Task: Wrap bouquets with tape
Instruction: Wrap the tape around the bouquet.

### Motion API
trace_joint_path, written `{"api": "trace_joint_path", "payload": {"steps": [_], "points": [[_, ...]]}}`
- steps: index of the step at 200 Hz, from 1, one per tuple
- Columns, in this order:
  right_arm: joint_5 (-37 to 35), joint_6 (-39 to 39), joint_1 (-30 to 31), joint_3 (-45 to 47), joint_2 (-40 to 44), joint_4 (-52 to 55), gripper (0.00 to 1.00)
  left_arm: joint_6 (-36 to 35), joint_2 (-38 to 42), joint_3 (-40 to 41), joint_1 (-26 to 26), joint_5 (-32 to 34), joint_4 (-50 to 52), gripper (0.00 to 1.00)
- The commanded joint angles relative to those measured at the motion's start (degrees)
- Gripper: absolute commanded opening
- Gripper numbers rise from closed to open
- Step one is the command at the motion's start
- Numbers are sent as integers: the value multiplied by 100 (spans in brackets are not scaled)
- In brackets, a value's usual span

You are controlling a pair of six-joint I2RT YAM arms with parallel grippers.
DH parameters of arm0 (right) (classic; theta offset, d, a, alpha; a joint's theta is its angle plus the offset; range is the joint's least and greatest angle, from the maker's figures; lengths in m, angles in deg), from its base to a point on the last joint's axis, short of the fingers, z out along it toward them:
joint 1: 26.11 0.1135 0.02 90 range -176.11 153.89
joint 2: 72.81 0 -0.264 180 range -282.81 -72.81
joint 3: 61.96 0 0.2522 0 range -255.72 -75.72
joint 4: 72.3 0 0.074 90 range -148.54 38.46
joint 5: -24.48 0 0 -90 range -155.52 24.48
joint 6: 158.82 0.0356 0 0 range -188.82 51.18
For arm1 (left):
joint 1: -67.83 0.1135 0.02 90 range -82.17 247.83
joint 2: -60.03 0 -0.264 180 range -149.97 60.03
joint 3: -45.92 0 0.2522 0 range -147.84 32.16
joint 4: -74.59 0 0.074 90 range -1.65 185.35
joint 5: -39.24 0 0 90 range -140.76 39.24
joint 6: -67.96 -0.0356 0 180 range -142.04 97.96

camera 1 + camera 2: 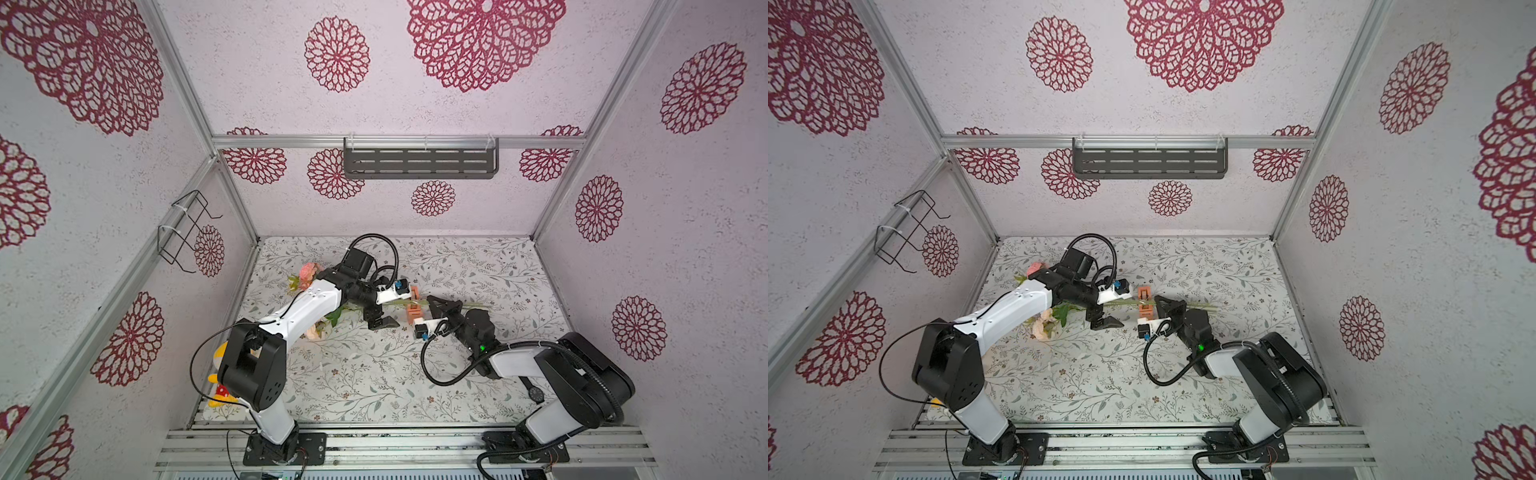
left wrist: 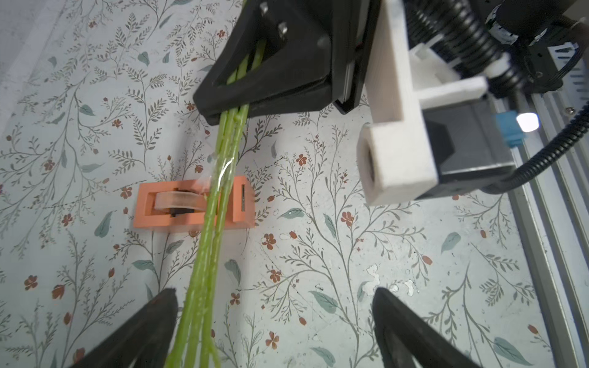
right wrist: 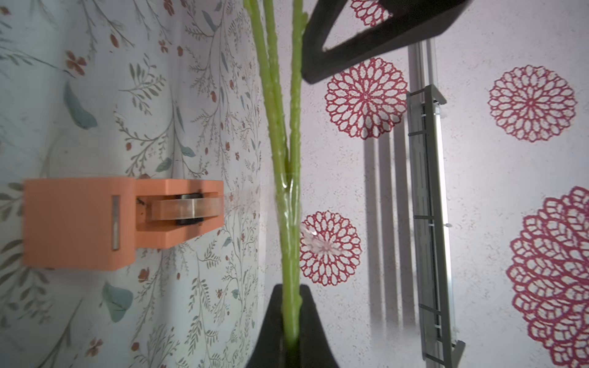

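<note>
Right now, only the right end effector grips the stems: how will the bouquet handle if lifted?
The stems look long and thin, pinched near the bare end by the right end effector, so they'll probably sag. The blooms at the far end likely make it head-heavy. The clear tape should keep stems moving together.

The desk is covered by a pale sheet printed with leafy sprigs and small red flowers. The orange tape dispenser stands on it between the left gripper and the right gripper, just beside the latter. On the left gripper's other side the bouquet seems to rest a peach bloom on the desk, and small white scraps lie near that gripper.
</note>
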Motion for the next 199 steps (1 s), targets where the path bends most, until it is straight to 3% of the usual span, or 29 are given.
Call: {"api": "trace_joint_path", "payload": {"steps": [1, 36, 55, 61, 69, 91, 104, 118, 135, 143, 155, 164, 179, 199], "points": [[-223, -486, 86, 23, -192, -1913, 0, -169, -376, -415, 19, 358, 485, 98], [-280, -595, 214, 193, -291, -2527, 0, -283, -720, -771, 52, 368, 669, 97], [-263, -664, 240, 270, -250, -2544, 0, -389, -942, -1058, 97, 320, 934, 82], [-258, -738, 249, 290, -273, -2545, 0, -459, -1035, -1213, 142, 219, 1117, 71], [-290, -743, 267, 291, -275, -2488, 0, -524, -1283, -1442, 196, 61, 1394, 42], [-375, -663, 285, 315, -329, -2624, 0, -640, -1617, -1935, 227, 41, 2014, 0], [-413, -516, 307, 389, -254, -2620, 18, -554, -1637, -2002, 221, 153, 2096, 0], [-680, -185, 380, 466, 0, -2301, 46, -369, -1483, -1887, 219, 291, 1900, 0], [-1691, 544, 614, 271, 646, -735, 74, -27, -875, -1360, 215, 484, 1149, 0], [-2039, 1087, 660, 26, 1072, 608, 97, 130, -577, -965, 199, 578, 617, 0], [-1942, 2531, 635, -351, 1716, 2454, 99, 330, -194, -491, 174, 807, -16, 0], [-1291, 3172, 566, -714, 2166, 4156, 99, 588, 29, -238, 98, 1221, -500, 0], [-7, 4057, 413, -1144, 2675, 5954, 99, 729, 326, 70, -29, 1685, -939, 0], [1101, 4885, 232, -1534, 3102, 6939, 99, 588, 677, 541, -325, 2257, -1566, 0]]}}
